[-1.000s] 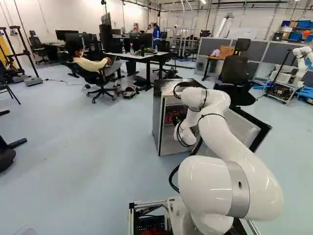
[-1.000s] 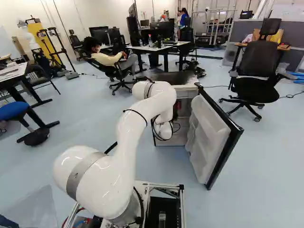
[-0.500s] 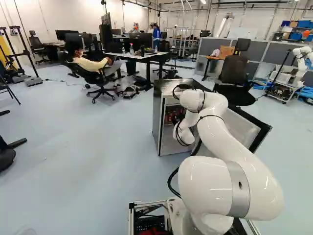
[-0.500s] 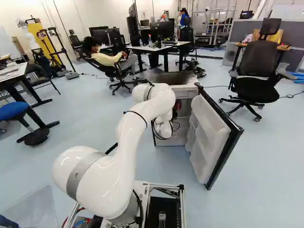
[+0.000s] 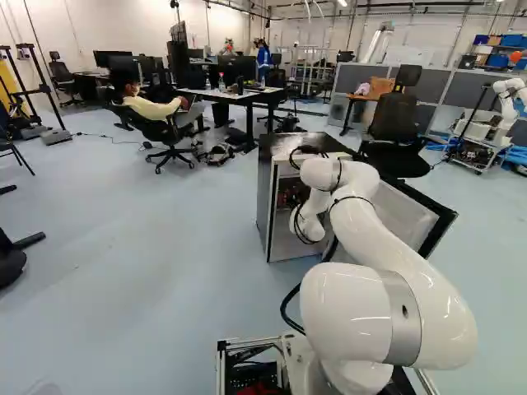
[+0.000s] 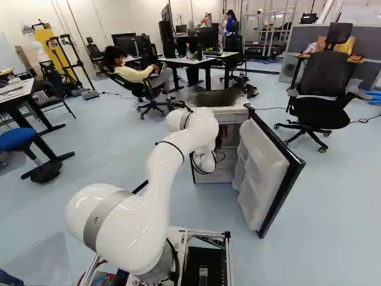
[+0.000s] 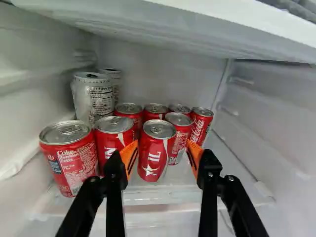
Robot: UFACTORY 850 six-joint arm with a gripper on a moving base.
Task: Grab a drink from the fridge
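The wrist view has the gripper (image 7: 162,157) spread open, nothing grasped, its fingertips to either side of the middle front red can (image 7: 157,150), the likeliest drink, standing on the fridge shelf (image 7: 163,198); one orange pad (image 7: 129,157) looks very near it, though I can't tell if they touch. More red cans crowd behind and beside it, with silver cans (image 7: 93,101) at the back. Further out, the arm (image 6: 169,164) has shifted slightly: its elbow sits a little lower than a second ago in both base views, while the base has stayed put. I'd take that as fine lining-up before a grip (a sideways nudge could topple a neighbour). Only the wrist view shows the fingers and how the cans stand; the left base view gives the outer side of the fridge (image 5: 266,197), and the right base view the inner face of the open door (image 6: 262,170), largely hidden behind the arm in the left.
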